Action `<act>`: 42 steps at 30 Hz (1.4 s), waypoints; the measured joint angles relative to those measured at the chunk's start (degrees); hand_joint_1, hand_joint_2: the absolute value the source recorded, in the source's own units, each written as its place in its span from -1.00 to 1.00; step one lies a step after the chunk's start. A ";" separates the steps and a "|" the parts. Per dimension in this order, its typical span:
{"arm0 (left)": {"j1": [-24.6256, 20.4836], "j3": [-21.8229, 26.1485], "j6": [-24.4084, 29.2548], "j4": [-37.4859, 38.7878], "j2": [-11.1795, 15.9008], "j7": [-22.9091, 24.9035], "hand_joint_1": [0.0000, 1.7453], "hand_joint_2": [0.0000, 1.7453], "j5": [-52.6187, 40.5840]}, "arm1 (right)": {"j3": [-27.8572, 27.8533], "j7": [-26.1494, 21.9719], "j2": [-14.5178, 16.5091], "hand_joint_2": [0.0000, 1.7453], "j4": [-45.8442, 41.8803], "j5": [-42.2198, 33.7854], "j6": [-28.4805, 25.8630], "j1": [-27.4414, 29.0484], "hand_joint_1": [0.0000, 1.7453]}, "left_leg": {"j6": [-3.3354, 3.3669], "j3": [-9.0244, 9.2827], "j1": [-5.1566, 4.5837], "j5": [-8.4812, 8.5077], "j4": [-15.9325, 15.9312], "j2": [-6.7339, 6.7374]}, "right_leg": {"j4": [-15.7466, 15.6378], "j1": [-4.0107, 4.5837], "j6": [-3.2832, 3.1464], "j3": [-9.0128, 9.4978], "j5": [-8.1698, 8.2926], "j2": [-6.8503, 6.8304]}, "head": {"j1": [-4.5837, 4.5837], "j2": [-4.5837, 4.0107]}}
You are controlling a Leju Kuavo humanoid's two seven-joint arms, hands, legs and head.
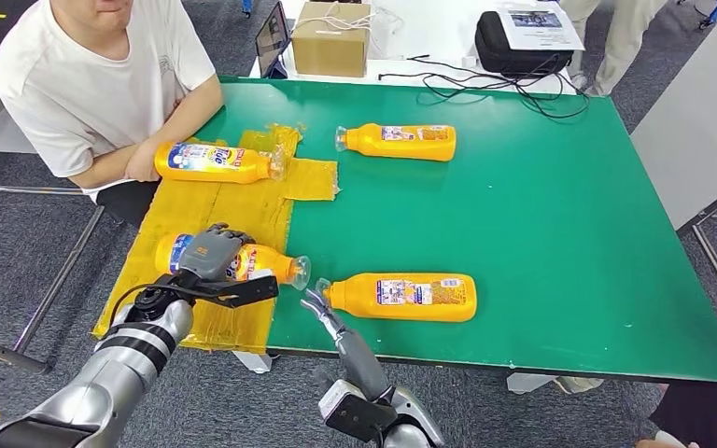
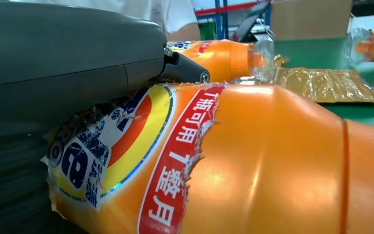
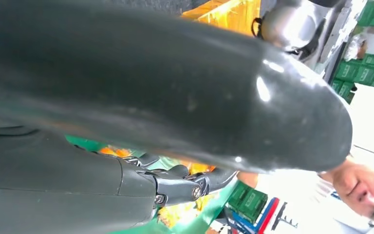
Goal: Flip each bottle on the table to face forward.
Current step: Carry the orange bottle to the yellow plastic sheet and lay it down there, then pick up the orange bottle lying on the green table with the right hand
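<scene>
On the bench (image 1: 541,233) edge, left hand (image 1: 213,257) clasps the near bottle (image 1: 266,264) (round, slick), which may roll off; right hand (image 1: 322,313), open and empty, hovers close.

Open green table (image 1: 560,233) on my right and centre. Left side crowded: person's forearm (image 1: 163,140) at far-left bottle (image 1: 213,161); near-centre bottle (image 1: 401,296) just beyond my right hand (image 1: 322,308).
</scene>
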 joint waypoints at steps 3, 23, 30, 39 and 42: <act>-1.71 -0.48 -2.16 2.13 -0.38 0.56 -0.88 1.00 -0.21 | -0.08 -0.45 -0.19 -1.00 -0.16 -1.04 -0.11 0.09 -1.00 | 0.00 0.00 0.00 0.00 0.00 -0.01 | 0.00 0.00 0.00 0.00 0.00 -0.02 | 0.01 0.00; -16.08 -7.80 -40.46 13.82 -0.67 5.83 -1.00 1.00 -0.82 | 1.31 -2.99 -1.90 -1.00 -3.21 -11.65 -4.66 -2.10 -1.00 | 0.00 0.30 0.00 0.00 -0.02 0.00 | 0.01 0.00 -0.12 0.34 0.07 -0.02 | 0.01 0.00; -15.51 -6.14 -42.07 14.26 1.12 -7.72 -1.00 1.00 11.66 | 2.12 -2.99 -3.11 -1.00 -3.22 -15.07 -5.84 -4.08 -1.00 | -0.03 0.32 0.01 0.03 -0.01 0.00 | 0.03 0.00 -0.12 0.33 0.07 -0.02 | 0.00 0.00; -7.02 3.65 -36.15 4.32 -1.09 -16.83 -1.00 1.00 34.84 | 3.05 -3.01 -3.54 -1.00 -3.34 -13.87 -5.53 -4.33 -1.00 | -0.03 0.20 -0.02 0.01 0.00 0.01 | 0.00 -0.02 -0.12 0.21 0.05 -0.03 | 0.01 0.00; -4.23 4.57 -31.20 -1.44 -2.77 -15.99 -1.00 1.00 39.38 | 3.04 -3.02 -3.51 -1.00 -3.35 -11.88 -5.38 -4.31 -1.00 | -0.02 0.18 -0.02 0.01 0.00 -0.01 | -0.01 -0.02 -0.12 0.21 0.05 -0.05 | 0.00 0.00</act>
